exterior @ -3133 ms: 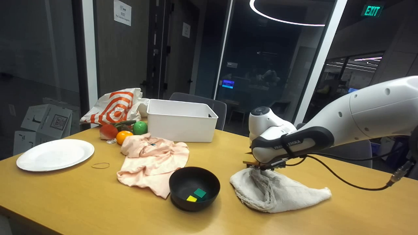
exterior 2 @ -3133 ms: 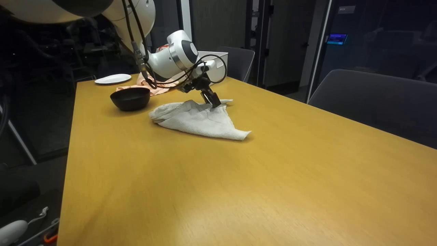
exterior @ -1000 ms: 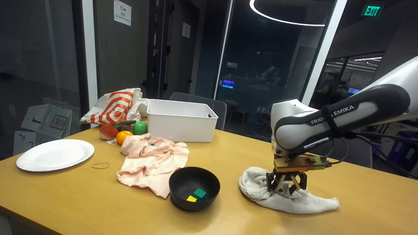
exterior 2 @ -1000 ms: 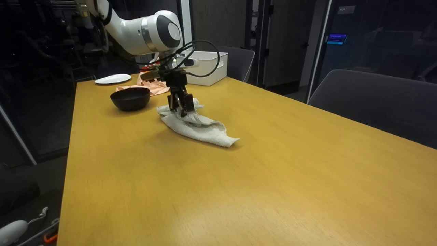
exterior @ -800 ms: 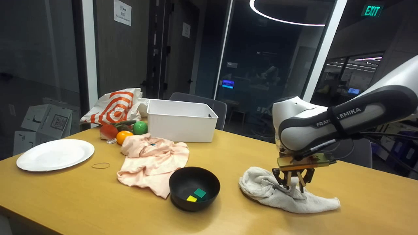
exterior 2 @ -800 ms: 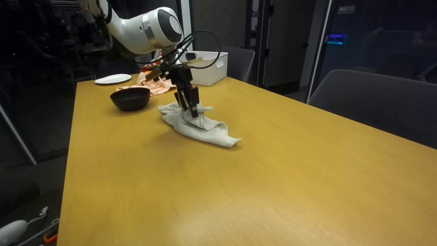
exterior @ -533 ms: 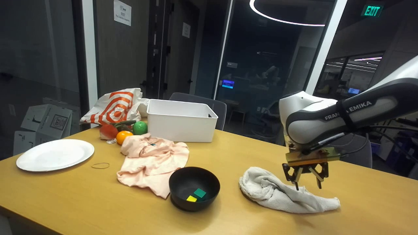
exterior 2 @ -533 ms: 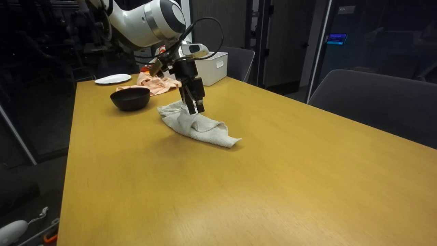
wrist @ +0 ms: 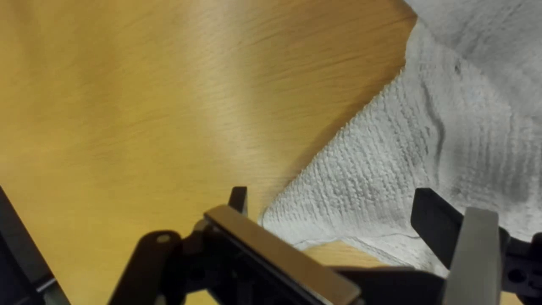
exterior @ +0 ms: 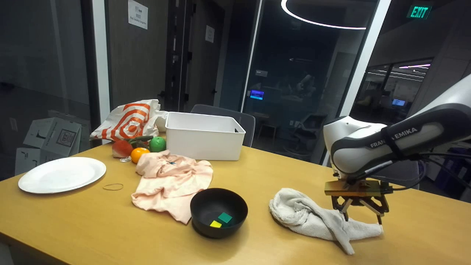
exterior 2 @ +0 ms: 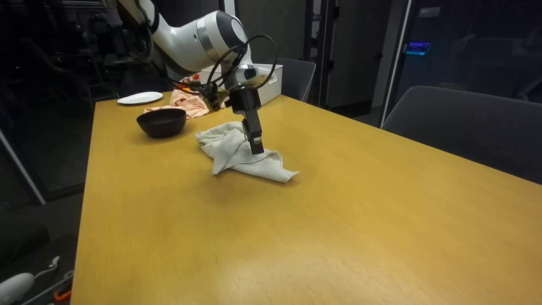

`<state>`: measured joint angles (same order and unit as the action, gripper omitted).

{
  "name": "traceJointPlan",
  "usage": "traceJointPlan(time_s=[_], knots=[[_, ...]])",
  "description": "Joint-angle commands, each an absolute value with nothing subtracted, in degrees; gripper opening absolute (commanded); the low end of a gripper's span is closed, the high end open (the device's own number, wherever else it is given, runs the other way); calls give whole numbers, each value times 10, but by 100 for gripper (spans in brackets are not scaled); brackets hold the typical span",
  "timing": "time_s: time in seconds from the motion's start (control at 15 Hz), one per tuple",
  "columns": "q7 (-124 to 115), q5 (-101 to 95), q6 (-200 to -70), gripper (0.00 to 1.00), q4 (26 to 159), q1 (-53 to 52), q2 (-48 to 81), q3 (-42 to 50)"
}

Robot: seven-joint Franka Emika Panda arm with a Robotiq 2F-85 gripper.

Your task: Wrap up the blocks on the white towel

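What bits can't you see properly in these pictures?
Whatever may be under the white towel: hidden by its folds in all three views.
The bottom inside the white bin: hidden by its walls in both exterior views.
Writing on the smaller paper notice: too small in an exterior view.
The rest of the arm: cut off by the right edge in an exterior view.

Setting is identified as an office, apparently a meeting room. A wood-grained table point(exterior 2: 322, 220) is lined by grey chairs point(exterior 2: 470, 127) along one side, backed by glass panes point(exterior: 294, 48). A printed notice point(exterior: 138, 14) is posted on a dark door point(exterior: 136, 66); a blue-lit panel point(exterior: 257, 95) and an EXIT sign point(exterior: 419, 12) are noted.
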<state>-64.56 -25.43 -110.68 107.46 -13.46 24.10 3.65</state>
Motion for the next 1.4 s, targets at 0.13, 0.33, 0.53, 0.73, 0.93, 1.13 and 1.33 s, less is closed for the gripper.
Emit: traceJointPlan(time_s=[0.13,0.33,0.53,0.73,0.93,1.13,1.33], knots=[[-820,-258,-1156,100,1072,-132,285,52],[-901,-262,-1182,100,1087,-133,272,63],[-977,-272,-1202,100,1105,-135,243,71],[-1058,-293,-1229,100,1111,-134,233,79],[-1110,-338,-1257,100,1103,-138,248,83],[-1137,-385,-1291,100,1100,-136,268,77],[-1154,-396,-1313,100,1102,-132,284,72]])
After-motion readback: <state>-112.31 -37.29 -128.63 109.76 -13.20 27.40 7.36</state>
